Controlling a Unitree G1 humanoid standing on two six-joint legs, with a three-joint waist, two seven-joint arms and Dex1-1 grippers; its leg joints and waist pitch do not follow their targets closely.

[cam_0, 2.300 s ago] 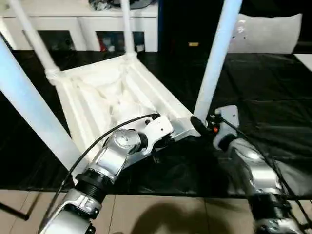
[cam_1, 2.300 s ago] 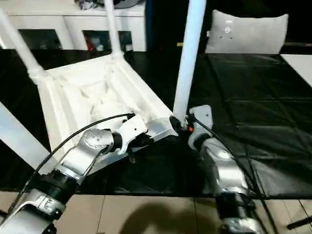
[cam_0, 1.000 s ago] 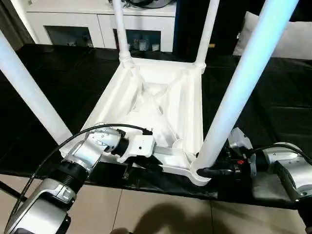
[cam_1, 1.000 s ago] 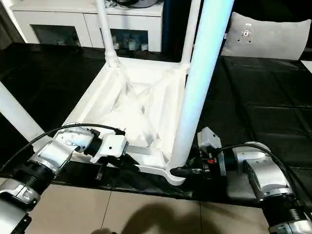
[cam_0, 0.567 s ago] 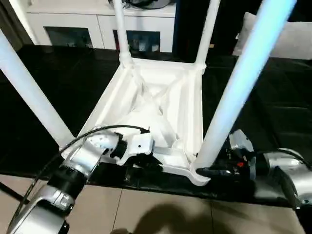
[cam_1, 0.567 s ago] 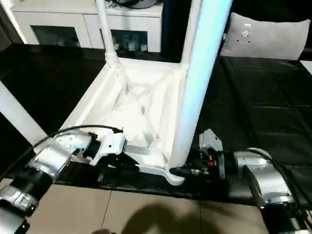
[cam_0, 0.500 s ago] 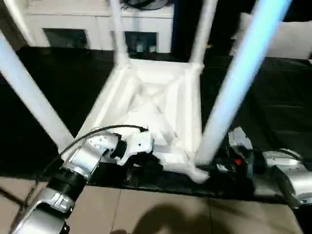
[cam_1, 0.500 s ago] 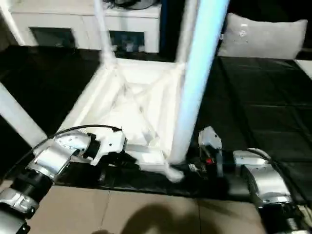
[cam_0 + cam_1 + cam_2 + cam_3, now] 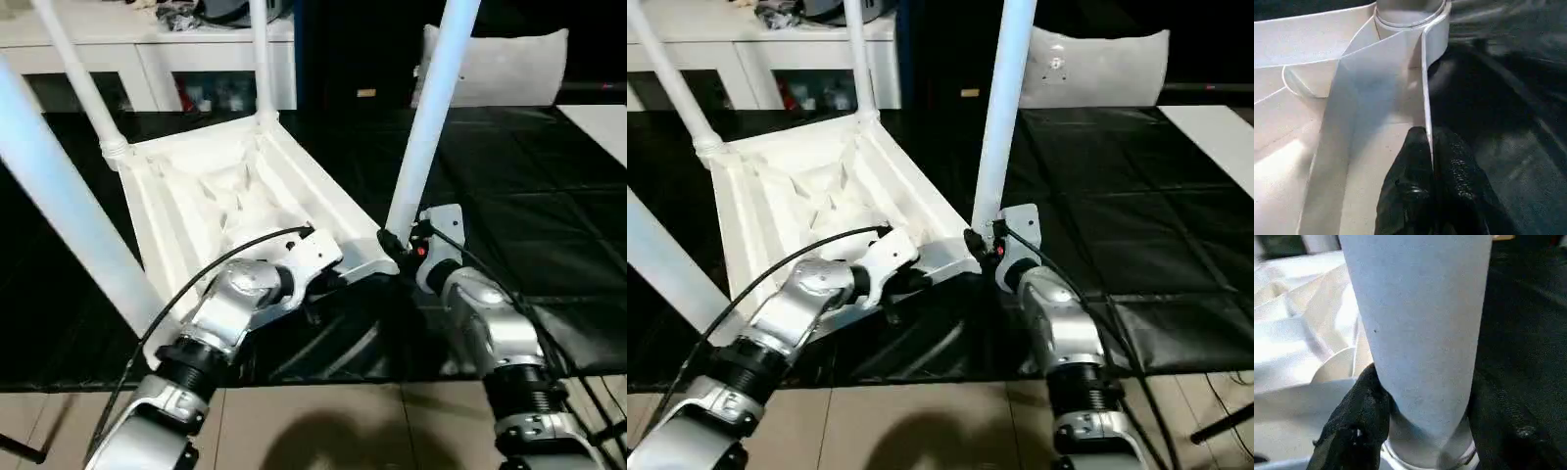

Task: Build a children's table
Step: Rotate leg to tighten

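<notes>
Table (image 9: 211, 196) lies upside down, near leg (image 9: 431, 117) rising straight up from right pincer (image 9: 394, 245) clasping its base; left pincer (image 9: 1432, 169) clenched on adjoining rim.

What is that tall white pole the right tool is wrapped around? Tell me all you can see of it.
It is a table leg: a smooth white plastic-looking tube, standing nearly upright and running out of the picture's top. Its foot sits in the rounded corner socket of the upturned white tabletop. The right tool clasps it just above that socket, one black finger pressed to its side.
</notes>
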